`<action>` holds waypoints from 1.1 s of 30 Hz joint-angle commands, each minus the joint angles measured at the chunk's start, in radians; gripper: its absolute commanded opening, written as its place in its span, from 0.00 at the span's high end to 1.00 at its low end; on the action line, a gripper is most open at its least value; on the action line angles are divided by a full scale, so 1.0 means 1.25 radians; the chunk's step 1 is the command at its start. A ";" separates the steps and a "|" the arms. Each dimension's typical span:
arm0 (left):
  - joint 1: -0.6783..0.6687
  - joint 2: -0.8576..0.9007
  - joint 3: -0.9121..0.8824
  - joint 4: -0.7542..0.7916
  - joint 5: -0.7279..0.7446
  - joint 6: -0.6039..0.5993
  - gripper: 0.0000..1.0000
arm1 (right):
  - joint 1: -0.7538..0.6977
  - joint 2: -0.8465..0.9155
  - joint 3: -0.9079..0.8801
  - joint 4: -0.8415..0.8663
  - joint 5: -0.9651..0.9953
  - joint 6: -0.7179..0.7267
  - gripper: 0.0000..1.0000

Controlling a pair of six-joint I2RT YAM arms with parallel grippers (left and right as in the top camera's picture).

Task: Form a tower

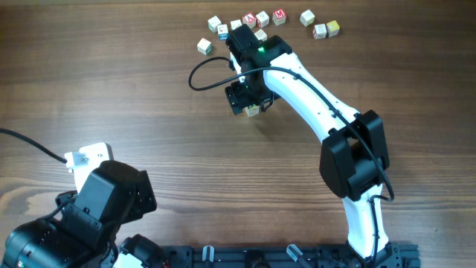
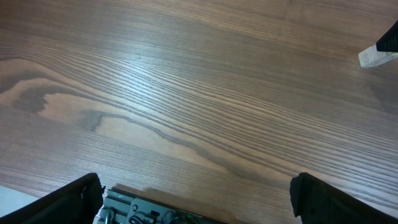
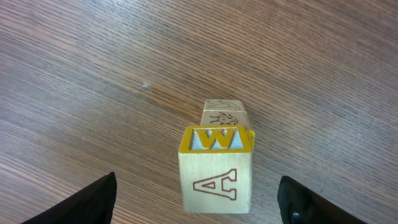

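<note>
The tower (image 1: 253,111) stands around the middle of the desk (image 1: 111,89), under the right claw (image 3: 196,186). From the right wrist its top cube (image 3: 216,177) shows a yellow-framed W above and an A on the near side. The claw's fingers (image 3: 93,199) stand clear on both sides, released and touching nothing. A picture-faced cube (image 3: 224,113) sits just beyond it, and I cannot tell whether it is a lower tier or a separate cube. This looks like the placing step, with the W cube sitting on the stack. The next move probably calls for a straight lift that does not brush the narrow column. The arm would then reach to the loose letter cubes (image 1: 262,18) scattered along the far edge. The left claw (image 2: 198,202) hangs wide apart and empty at the near left.
</note>
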 commanded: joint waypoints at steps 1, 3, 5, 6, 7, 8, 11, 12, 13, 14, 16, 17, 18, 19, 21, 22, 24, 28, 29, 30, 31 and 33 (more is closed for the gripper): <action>0.004 -0.001 -0.001 0.002 -0.001 -0.008 0.00 | 0.000 0.027 -0.010 0.005 -0.001 -0.010 0.20; 0.004 -0.001 -0.001 0.002 -0.001 -0.008 0.00 | -0.001 0.027 -0.011 0.007 -0.001 -0.010 0.23; 0.004 -0.001 -0.001 0.002 -0.001 -0.008 0.00 | -0.001 0.027 -0.011 0.012 0.000 -0.010 0.24; 0.004 -0.001 -0.001 0.002 -0.001 -0.008 0.00 | -0.001 0.029 -0.013 0.015 0.001 -0.011 0.24; 0.004 -0.001 -0.001 0.002 -0.001 -0.008 0.00 | -0.001 0.033 -0.013 0.018 0.006 -0.010 0.25; 0.004 -0.001 -0.001 0.002 -0.001 -0.008 0.00 | -0.001 0.036 -0.013 0.020 0.006 -0.011 0.25; 0.004 -0.001 -0.001 0.002 -0.001 -0.008 0.00 | -0.002 0.054 -0.013 0.023 0.015 -0.011 0.26; 0.004 -0.001 -0.001 0.002 -0.001 -0.008 0.00 | -0.003 0.059 -0.013 0.023 0.017 -0.011 0.26; 0.004 -0.001 -0.001 0.002 -0.001 -0.008 0.00 | -0.003 0.062 -0.013 0.023 0.021 -0.010 0.27; 0.004 -0.001 -0.001 0.002 -0.001 -0.008 0.00 | -0.003 0.066 -0.013 0.024 0.021 -0.011 0.28; 0.004 -0.001 -0.001 0.002 -0.001 -0.008 0.00 | -0.005 0.068 -0.013 0.024 0.021 -0.011 0.29; 0.004 -0.001 -0.001 0.002 -0.001 -0.008 0.00 | -0.006 0.068 -0.013 0.024 0.021 -0.011 0.31; 0.004 -0.001 -0.001 0.002 -0.001 -0.008 0.00 | -0.007 0.068 -0.013 0.024 0.020 -0.010 0.33; 0.004 -0.001 -0.001 0.002 -0.001 -0.008 0.00 | -0.008 0.068 -0.013 0.023 0.020 -0.011 0.35; 0.004 -0.001 -0.001 0.002 -0.001 -0.008 0.00 | -0.008 0.069 -0.013 0.023 0.020 -0.011 0.37; 0.004 -0.001 -0.001 0.002 -0.001 -0.008 0.00 | -0.008 0.069 -0.013 0.023 0.020 -0.010 0.38; 0.004 -0.001 -0.001 0.002 -0.001 -0.008 0.00 | -0.008 0.069 -0.013 0.023 0.020 -0.010 0.40; 0.004 -0.001 -0.001 0.002 -0.001 -0.008 0.00 | -0.008 0.069 -0.013 0.023 0.020 -0.010 0.44; 0.004 -0.001 -0.001 0.002 -0.001 -0.008 0.00 | -0.008 0.069 -0.013 0.023 0.020 -0.009 0.46; 0.004 -0.001 -0.001 0.002 -0.001 -0.008 0.00 | -0.008 0.069 -0.013 0.023 0.020 -0.009 0.46; 0.004 -0.001 -0.001 0.002 -0.001 -0.008 0.00 | -0.008 0.069 -0.013 0.023 0.021 -0.009 0.47; 0.004 -0.001 -0.001 0.002 -0.001 -0.008 0.00 | -0.008 0.069 -0.013 0.023 0.021 -0.010 0.48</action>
